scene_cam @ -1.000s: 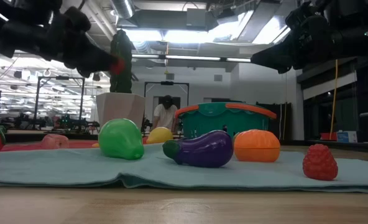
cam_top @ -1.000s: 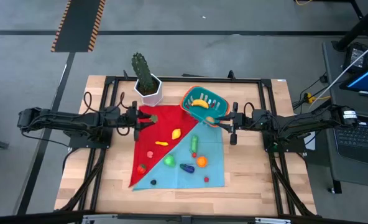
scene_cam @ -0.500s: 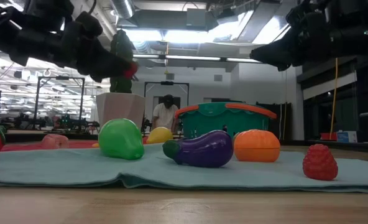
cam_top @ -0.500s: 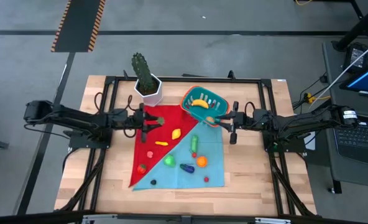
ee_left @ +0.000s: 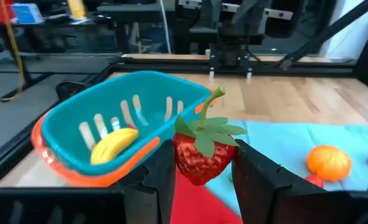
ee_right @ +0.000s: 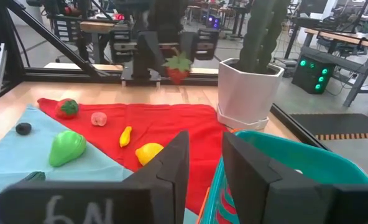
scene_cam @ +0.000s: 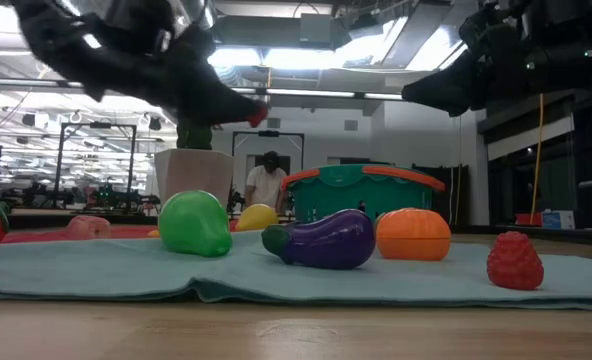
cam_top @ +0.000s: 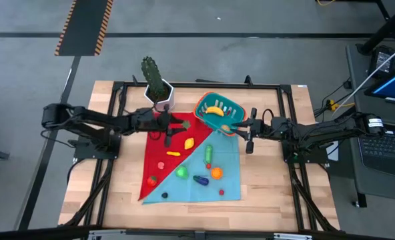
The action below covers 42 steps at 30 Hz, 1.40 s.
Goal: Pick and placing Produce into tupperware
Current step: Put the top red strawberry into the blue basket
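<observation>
A red toy strawberry [ee_left: 199,158] with a green leafy cap hangs above the red cloth, my left gripper [cam_top: 179,126] shut on it, just left of the teal tupperware [cam_top: 217,112]. A yellow banana [ee_left: 112,143] lies inside the tub. My right gripper [cam_top: 239,131] is shut on the tub's right rim. Several produce pieces rest on the cloth: a lemon [cam_top: 189,142], a green pear [scene_cam: 194,222], an eggplant [scene_cam: 321,240], an orange [scene_cam: 413,235] and a raspberry [scene_cam: 514,260]. My left gripper pinches the strawberry's red body [ee_left: 183,163] between its two fingers, one on each side. The fingers lie about level and come from the table's left. The strawberry sits upright, leafy cap and stem [ee_left: 212,102] on top, lifted clear of the cloth.
A tall green cactus in a white pot [cam_top: 159,93] stands at the far edge, just left of the tub. A red and teal cloth [cam_top: 159,148] covers the table's middle. A black frame rail [cam_top: 204,85] runs along the far side. A person stands in the room beyond [scene_cam: 268,180].
My left gripper has carried the strawberry toward the table's right edge, past the cactus pot and close to the tub, staying at about the same height.
</observation>
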### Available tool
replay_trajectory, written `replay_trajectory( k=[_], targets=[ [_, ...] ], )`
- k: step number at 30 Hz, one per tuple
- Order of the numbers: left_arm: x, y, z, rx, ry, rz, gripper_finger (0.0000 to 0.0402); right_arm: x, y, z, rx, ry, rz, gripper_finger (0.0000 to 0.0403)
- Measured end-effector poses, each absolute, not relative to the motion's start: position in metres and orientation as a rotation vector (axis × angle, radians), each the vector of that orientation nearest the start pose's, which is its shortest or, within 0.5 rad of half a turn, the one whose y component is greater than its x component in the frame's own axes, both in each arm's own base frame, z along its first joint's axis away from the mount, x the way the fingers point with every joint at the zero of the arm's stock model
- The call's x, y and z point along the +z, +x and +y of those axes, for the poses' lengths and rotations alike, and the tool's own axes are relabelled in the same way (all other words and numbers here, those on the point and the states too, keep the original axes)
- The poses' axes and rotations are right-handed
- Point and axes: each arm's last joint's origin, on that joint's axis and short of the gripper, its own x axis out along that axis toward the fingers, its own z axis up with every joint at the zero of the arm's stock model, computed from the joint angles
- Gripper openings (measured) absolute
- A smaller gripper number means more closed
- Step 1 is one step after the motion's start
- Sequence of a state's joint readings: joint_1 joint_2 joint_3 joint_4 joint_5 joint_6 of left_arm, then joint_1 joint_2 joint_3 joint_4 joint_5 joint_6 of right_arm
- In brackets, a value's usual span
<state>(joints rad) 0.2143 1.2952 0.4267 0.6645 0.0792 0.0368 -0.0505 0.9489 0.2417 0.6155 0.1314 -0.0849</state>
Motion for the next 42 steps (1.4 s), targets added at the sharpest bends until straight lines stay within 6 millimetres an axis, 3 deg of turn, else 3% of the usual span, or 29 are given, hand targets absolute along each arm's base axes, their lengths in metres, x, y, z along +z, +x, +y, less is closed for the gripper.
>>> replay_trajectory(
  k=[19, 26, 34, 42],
  targets=[
    [0.191, 0.329, 0.102, 0.096, 0.015, 0.231, 0.0121, 0.196, 0.187, -0.013, -0.177, -0.114, 0.101, 0.0098],
    [0.196, 0.353, 0.113, 0.212, 0.065, 0.319, 0.0122, 0.196, 0.187, -0.013, -0.178, -0.089, 0.099, 0.0098],
    [0.192, 0.371, 0.119, 0.265, 0.106, 0.425, 0.0120, 0.194, 0.187, -0.013, -0.179, -0.062, 0.111, 0.0098],
    [0.186, 0.368, 0.119, 0.256, 0.107, 0.500, 0.0123, 0.194, 0.187, -0.013, -0.179, -0.058, 0.115, 0.0098]
  ],
)
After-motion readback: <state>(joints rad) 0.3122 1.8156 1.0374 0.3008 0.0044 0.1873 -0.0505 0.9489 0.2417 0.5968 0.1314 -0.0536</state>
